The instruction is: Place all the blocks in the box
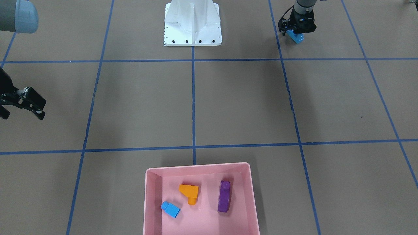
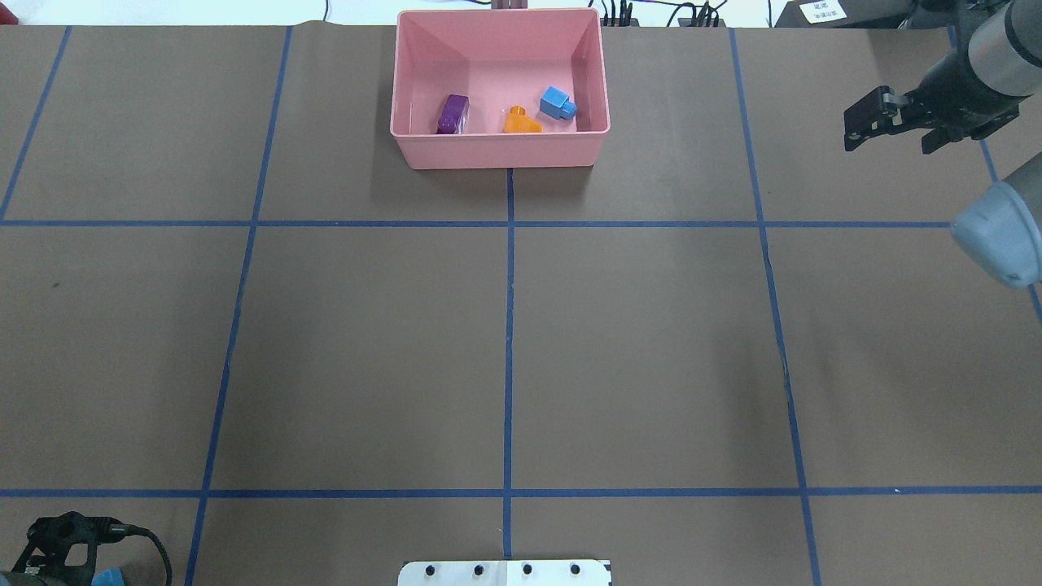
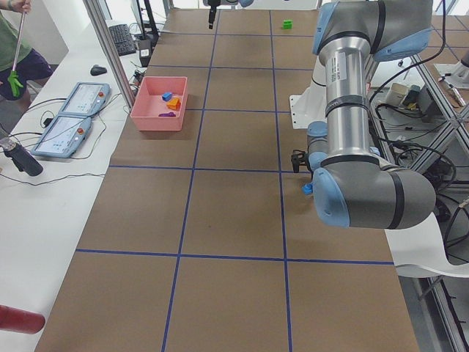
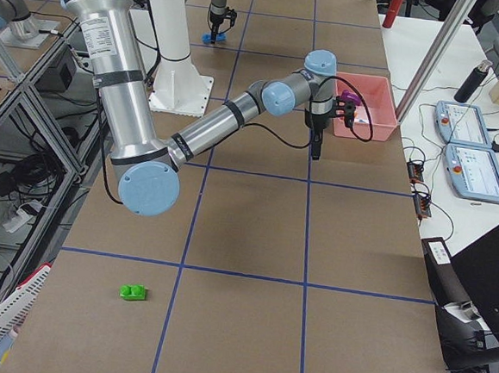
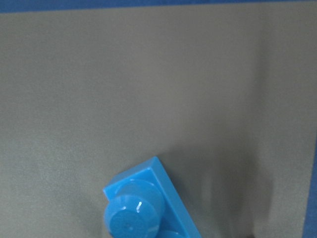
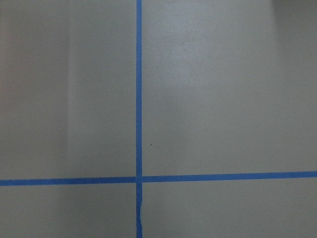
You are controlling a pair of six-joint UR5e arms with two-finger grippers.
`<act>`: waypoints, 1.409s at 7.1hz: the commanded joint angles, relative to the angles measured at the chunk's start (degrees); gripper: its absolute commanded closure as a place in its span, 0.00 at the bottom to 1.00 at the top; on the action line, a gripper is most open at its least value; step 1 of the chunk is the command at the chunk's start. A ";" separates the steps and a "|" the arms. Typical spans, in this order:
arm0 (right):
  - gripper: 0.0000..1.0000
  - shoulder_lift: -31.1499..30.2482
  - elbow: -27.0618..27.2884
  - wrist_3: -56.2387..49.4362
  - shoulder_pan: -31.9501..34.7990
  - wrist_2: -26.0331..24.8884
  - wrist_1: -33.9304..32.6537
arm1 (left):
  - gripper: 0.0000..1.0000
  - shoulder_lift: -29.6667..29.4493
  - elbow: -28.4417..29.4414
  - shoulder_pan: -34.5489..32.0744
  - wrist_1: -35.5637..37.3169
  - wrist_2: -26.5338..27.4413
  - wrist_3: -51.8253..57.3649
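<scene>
Front-facing view, bottom of frame: box (image 1: 198,165) holds three, the orange block (image 1: 189,192), the small blue block (image 1: 170,209) and the purple block (image 1: 224,196). All lie flat on its floor, apart from each other.

Mid left edge: right gripper (image 1: 22,114) has its fingers spread wide with nothing between them, hanging over bare table.

Top right, by the robot base: left gripper (image 1: 296,32) sits down on the long blue block (image 1: 297,39), which pokes out below the fingers. They are not yet clamped on it, just straddling it; the wrist view shows only the brick's end.

The green block (image 4: 133,291) is lower left in the right-side view — on the table, well apart from the box.

Judgement: pick of the long blue is in hand. Next it needs a confirmed grip, a lift and a long carry to the box, then the green.

Writing: a white label (image 2: 822,10) at the overhead's top right — too small to read.
</scene>
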 commanded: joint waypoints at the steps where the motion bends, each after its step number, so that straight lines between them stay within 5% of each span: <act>1: 0.00 0.28 -0.04 0.00 -0.01 -0.05 0.00 | 1.00 0.08 -0.79 -0.17 -0.35 -0.99 0.24; 7: 0.00 0.02 -0.22 0.18 -0.09 -0.31 0.17 | 1.00 2.90 -7.74 -4.89 -0.17 -2.84 0.50; 10: 0.00 -0.25 -0.65 0.27 -0.09 -0.31 0.18 | 1.00 -10.15 -7.66 -22.97 0.53 -2.83 9.43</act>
